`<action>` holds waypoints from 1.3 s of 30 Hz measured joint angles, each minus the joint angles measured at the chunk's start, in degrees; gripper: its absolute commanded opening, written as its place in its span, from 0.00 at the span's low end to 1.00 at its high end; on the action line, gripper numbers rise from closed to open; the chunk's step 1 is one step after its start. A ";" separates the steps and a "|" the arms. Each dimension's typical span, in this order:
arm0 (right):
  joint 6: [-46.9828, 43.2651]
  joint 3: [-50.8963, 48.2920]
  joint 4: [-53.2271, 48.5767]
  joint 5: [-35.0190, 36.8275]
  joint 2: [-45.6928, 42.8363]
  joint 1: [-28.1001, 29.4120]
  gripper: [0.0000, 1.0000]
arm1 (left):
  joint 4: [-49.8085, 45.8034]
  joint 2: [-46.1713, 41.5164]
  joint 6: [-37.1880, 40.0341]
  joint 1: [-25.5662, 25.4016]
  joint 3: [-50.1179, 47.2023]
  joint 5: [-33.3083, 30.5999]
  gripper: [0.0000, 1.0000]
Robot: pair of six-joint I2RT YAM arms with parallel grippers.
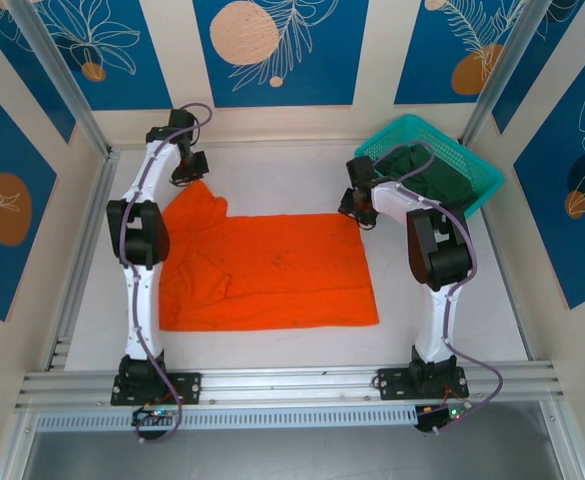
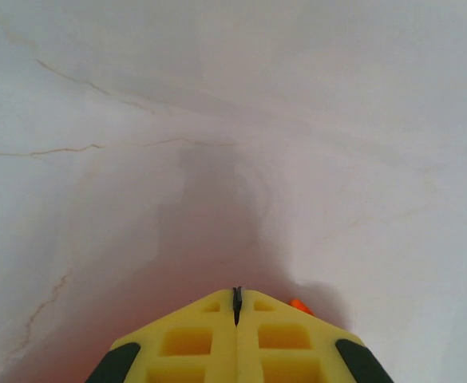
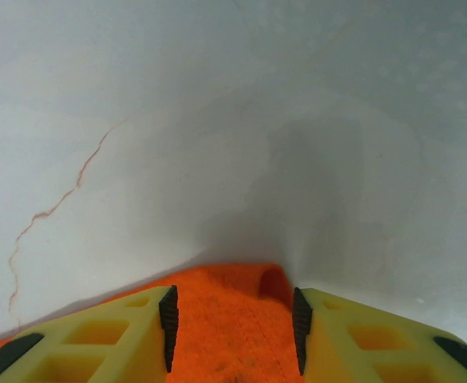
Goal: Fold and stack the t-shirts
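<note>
orange one: bright orange cloth t-shirt (image 1: 272,270) spread on the white table (image 1: 272,170); no fold yet
green one: dark green cloth t-shirt (image 1: 427,170) in the teal mesh basket (image 1: 482,180)
left gripper (image 2: 236,297): far-left shirt corner; clenched; can't tell if it's pinching cloth
right gripper (image 3: 233,307): far-right corner; fingers apart, orange between
left: i'd say everything; folding, stacking

I am looking down on a white, faintly veined table (image 1: 272,170) that is filling the middle of my overhead feed. A teal mesh basket (image 1: 469,160) is sitting at an angle at about 2 o'clock, near the far right corner. Silver aluminium rails (image 1: 292,385) are running along the 6 o'clock edge, and blue wall panels (image 1: 247,35) printed with peach discs and pale leaves are standing around from 9 through 12 to 3 o'clock.
</note>
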 measured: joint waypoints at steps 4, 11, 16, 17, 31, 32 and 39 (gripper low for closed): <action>1.07 0.50 0.26 1.27 1.77 0.02 0.38 | 0.26 -0.74 0.68 0.00 -0.81 0.11 0.00; 1.31 2.03 0.68 2.38 2.73 0.02 0.34 | 0.35 -0.76 1.25 -0.13 -3.69 0.15 0.00; 1.29 2.25 0.72 2.71 3.19 0.02 0.25 | 0.55 -1.29 1.27 -0.37 -5.25 0.13 0.00; 1.07 2.34 0.74 2.71 3.34 0.02 0.23 | 0.59 -1.44 1.29 -0.37 -5.55 0.13 0.00; -1.31 2.45 2.36 1.70 3.63 -0.04 0.00 | 3.02 -5.53 2.97 -0.39 -10.14 -0.31 0.00; -1.60 2.10 2.86 1.57 3.43 -0.04 0.00 | 3.58 -6.16 3.23 -0.39 -11.32 -0.28 0.00; -5.79 -6.08 6.75 -0.94 -4.00 -0.04 0.00 | 8.81 -16.31 5.18 -0.50 -25.79 0.20 0.00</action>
